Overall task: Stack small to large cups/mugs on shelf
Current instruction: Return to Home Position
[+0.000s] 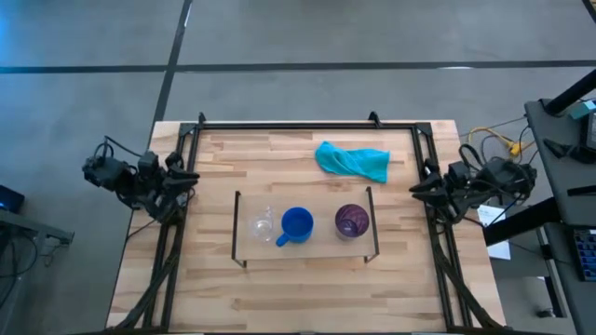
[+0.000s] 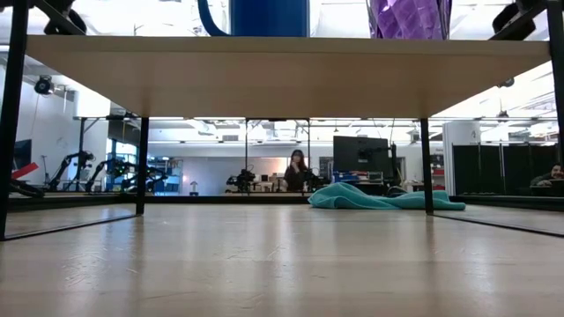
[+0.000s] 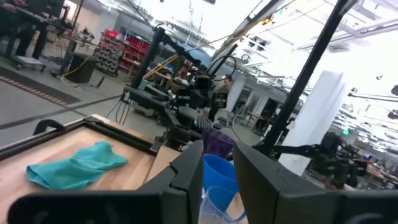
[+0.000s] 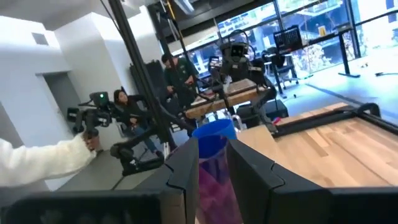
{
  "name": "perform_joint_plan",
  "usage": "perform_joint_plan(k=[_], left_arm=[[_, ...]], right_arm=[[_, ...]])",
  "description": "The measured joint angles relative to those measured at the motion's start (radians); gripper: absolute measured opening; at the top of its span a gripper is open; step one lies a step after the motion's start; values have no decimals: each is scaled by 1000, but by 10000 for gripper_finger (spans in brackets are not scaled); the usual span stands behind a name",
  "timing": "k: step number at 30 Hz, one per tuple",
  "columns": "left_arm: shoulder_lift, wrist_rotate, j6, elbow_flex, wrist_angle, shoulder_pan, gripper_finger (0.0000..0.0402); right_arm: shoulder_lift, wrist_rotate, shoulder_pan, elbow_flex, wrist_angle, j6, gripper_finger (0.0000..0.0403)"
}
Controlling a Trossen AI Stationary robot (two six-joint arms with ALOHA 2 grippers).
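The light wood shelf stands mid-table on thin black legs. Three cups stand in a row on its top: the clear glass cup, the blue mug with its handle toward the near edge, and the purple cup. My left gripper waits at the table's left edge, open by a narrow gap, pointing at the row. In its wrist view the glass, blue mug and purple cup line up. My right gripper waits at the right edge, also narrowly open.
A crumpled teal cloth lies on the table behind the shelf, toward the far edge. A black frame runs along the table's far, left and right edges. In the low view the shelf top spans overhead. People sit beyond the table.
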Motion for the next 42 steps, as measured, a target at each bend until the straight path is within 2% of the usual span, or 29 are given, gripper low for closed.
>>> perform_joint_plan(k=[9, 18, 26, 42], left_arm=[[-2, 7, 2, -125, 135, 0, 74], [-3, 61, -1, -312, 360, 0, 74], [-3, 73, -6, -485, 593, 0, 74], [0, 82, -6, -487, 600, 0, 74]], right_arm=[[-13, -11, 0, -152, 145, 5, 79], [-13, -31, 0, -324, 379, 50, 79], [-13, -34, 0, -415, 514, 60, 79], [-11, -34, 0, -427, 503, 78, 79]])
